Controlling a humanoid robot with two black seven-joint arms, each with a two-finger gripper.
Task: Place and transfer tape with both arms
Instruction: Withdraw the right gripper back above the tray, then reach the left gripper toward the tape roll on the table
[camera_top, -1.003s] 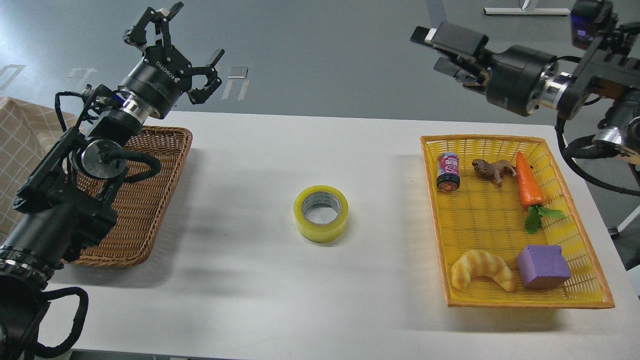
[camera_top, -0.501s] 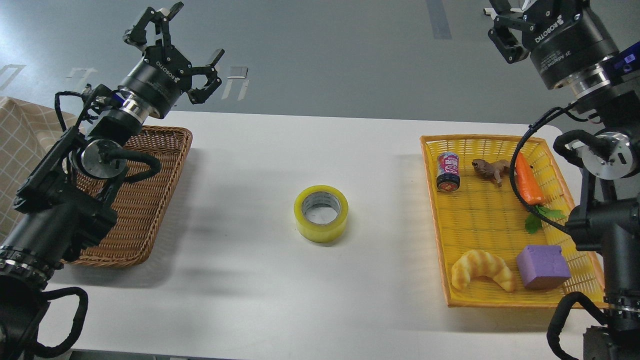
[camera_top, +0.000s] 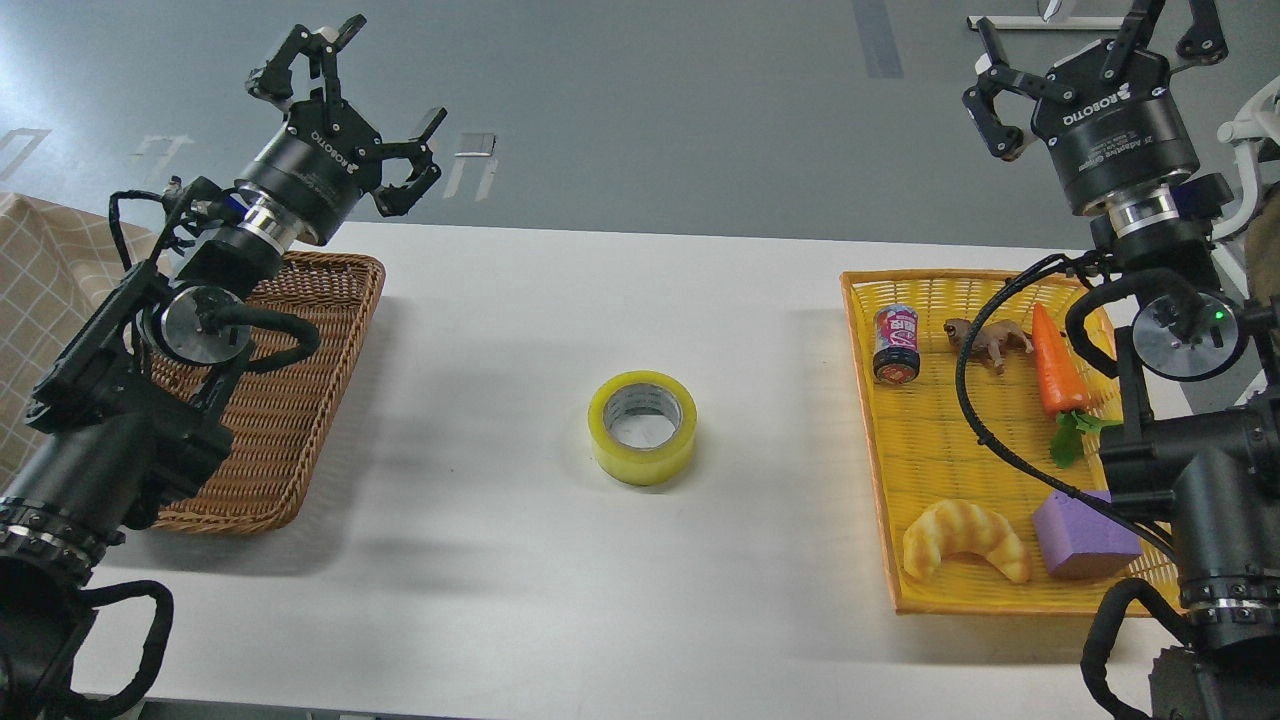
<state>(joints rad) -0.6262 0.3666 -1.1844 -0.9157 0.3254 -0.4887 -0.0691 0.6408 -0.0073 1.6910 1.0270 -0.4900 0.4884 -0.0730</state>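
The tape (camera_top: 642, 427), a translucent yellow roll with a pale grey core, lies flat on the white table (camera_top: 620, 300) near its middle. My left gripper (camera_top: 345, 105) is raised above the far left of the table, over the back of the brown basket; its fingers are spread open and it holds nothing. My right gripper (camera_top: 1090, 50) is raised at the far right, above the back of the yellow basket, fingers spread open and empty. Both grippers are well away from the tape.
A brown wicker basket (camera_top: 290, 400) sits at the left under my left arm. A yellow basket (camera_top: 940, 450) at the right holds a can (camera_top: 896, 343), a toy animal (camera_top: 985, 338), a carrot (camera_top: 1056, 372), a croissant (camera_top: 965, 538) and a purple block (camera_top: 1085, 533).
My right arm has swung from a sideways reach at the top right to an upright pose over the yellow basket. My left gripper shifted slightly. The tape has not moved.
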